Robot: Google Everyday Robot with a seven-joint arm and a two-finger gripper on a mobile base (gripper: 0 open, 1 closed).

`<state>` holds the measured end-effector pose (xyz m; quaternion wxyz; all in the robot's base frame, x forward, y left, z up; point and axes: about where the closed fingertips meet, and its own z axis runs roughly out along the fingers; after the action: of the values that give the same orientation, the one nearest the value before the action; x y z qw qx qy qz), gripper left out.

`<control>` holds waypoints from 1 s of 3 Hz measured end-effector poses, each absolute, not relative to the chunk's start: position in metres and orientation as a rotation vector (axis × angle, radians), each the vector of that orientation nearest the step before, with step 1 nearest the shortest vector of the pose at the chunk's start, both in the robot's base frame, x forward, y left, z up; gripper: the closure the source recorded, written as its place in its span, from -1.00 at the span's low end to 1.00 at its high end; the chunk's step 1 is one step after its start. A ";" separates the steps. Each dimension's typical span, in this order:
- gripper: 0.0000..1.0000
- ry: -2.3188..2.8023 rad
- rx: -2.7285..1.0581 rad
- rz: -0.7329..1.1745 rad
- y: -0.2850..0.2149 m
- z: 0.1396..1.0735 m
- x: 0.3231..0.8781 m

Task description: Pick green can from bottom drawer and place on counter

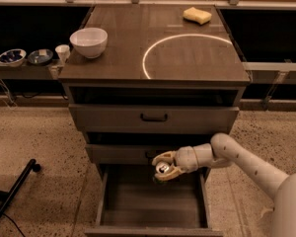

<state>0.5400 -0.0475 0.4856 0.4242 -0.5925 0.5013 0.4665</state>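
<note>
The green can [162, 172], silver top with pull tab showing and dark sides mostly hidden, sits between the fingers of my gripper [164, 166]. The gripper is shut on it and holds it above the back of the open bottom drawer [153, 204], in front of the middle drawer's face. My white arm [237, 159] reaches in from the lower right. The counter [153, 41] with its white circle [187, 53] lies well above.
A white bowl [89, 42] stands on the counter's left side and a yellow sponge [197, 15] at its back right. Two upper drawers with black handles [154, 117] are closed. Small bowls and a cup [63, 52] sit on a shelf at left. A black bar [12, 194] lies on the floor.
</note>
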 end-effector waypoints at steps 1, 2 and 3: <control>1.00 1.261 -1.551 1.184 -0.072 0.548 0.555; 1.00 1.258 -1.560 1.179 -0.072 0.551 0.555; 1.00 1.249 -1.589 1.059 -0.084 0.598 0.543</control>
<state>0.5433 -0.0835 0.5981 0.4167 -0.6330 0.4976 0.4220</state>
